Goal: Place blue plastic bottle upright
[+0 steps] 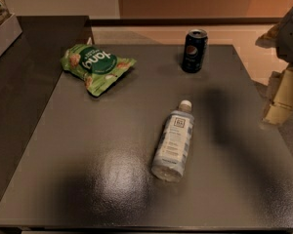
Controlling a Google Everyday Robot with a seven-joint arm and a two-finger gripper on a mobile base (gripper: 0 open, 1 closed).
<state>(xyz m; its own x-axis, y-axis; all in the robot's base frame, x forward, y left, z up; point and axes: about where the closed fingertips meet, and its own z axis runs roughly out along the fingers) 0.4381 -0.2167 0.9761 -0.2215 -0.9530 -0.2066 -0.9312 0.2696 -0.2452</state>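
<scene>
A blue plastic bottle lies on its side on a dark table, a little right of the middle and nearer the front edge than the back. Its long axis runs from near to far with a slight lean. The white cap points away toward the far right and the base faces the near left. The pale label faces up, its small dark square logo sitting just below the neck. The clear body gives no sure sign of how much liquid is inside. A dark blue soda can stands upright near the far edge, beyond the cap and well apart from the bottle, its silver top showing. A green snack bag lies flat and sealed at the far left, puffed with its contents. At the far-left corner, a pale box sits on a neighbouring dark counter. The robot's gripper hangs at the right edge of the scene, off the table's right side, well apart from the bottle and touching nothing on the table. It is spread open.
</scene>
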